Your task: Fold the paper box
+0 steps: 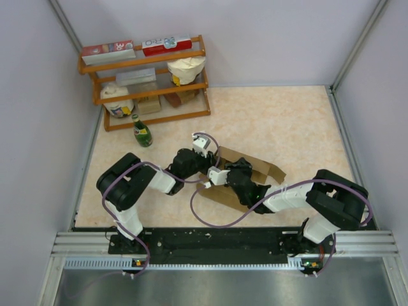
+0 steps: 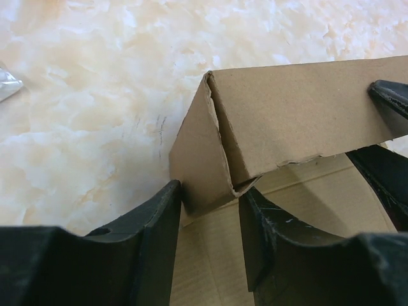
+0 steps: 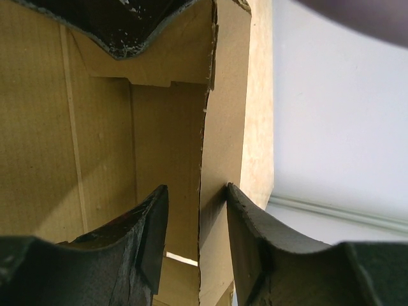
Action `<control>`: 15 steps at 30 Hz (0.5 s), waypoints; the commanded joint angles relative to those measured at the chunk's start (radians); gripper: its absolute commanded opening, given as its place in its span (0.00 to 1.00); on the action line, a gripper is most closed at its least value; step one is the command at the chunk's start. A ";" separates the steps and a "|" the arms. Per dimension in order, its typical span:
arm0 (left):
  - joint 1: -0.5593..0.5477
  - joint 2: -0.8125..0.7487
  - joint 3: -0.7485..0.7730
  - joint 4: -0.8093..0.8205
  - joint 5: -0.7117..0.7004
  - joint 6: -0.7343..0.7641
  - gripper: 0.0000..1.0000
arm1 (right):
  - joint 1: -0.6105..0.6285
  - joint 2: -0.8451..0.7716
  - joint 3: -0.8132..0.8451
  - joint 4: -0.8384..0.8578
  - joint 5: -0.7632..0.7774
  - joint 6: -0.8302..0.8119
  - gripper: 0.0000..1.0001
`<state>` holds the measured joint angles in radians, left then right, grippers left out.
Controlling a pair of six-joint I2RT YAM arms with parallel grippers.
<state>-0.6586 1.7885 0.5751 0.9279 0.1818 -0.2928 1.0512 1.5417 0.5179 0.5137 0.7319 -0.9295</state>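
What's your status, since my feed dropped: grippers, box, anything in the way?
Left gripper part open around a raised box corner. Right gripper open astride an upright box wall. Box partly folded. Bottle and shelf stand apart, not in the way.

On the table the right side and far right corner lie open; the wooden rack and green bottle block the far left corner, the paper box the middle

Left claw and right claw meet at the paper box on the table.
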 commanded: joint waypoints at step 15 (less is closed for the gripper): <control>-0.022 0.006 0.023 0.088 -0.031 0.017 0.49 | 0.015 -0.005 0.010 -0.017 -0.026 0.043 0.41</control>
<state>-0.6682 1.7889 0.5751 0.9394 0.1627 -0.2855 1.0512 1.5417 0.5179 0.5121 0.7315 -0.9211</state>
